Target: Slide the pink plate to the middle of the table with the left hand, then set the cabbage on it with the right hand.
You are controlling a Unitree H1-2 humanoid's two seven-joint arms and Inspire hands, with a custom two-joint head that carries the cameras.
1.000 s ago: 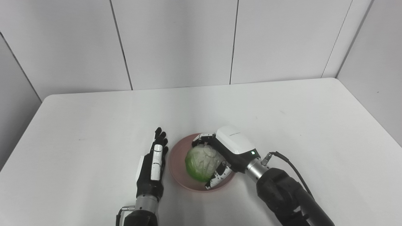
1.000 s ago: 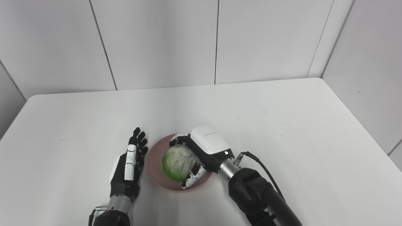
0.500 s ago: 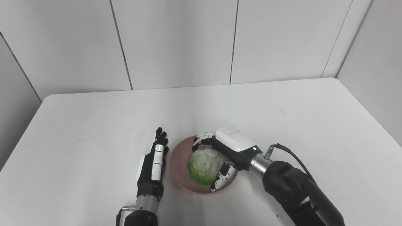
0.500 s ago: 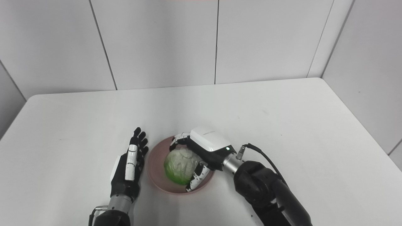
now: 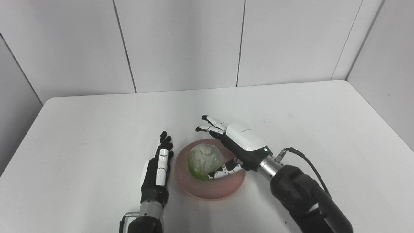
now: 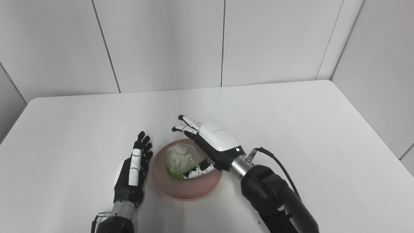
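The pink plate lies on the white table near its front middle. A pale green cabbage rests on the plate's left half. My right hand hovers just right of the cabbage, open, with its fingers stretched out beyond the plate's far rim and its thumb low beside the cabbage; whether the thumb touches it I cannot tell. Just left of the plate, my left hand stands edge-on, flat and open, its fingers straight and close to the rim.
The white table runs back to grey wall panels; its right edge lies near a side wall. Nothing else stands on it.
My right hand has spread its fingers and let go of the cabbage, which now sits a little further left on the plate. The left hand has stayed put.
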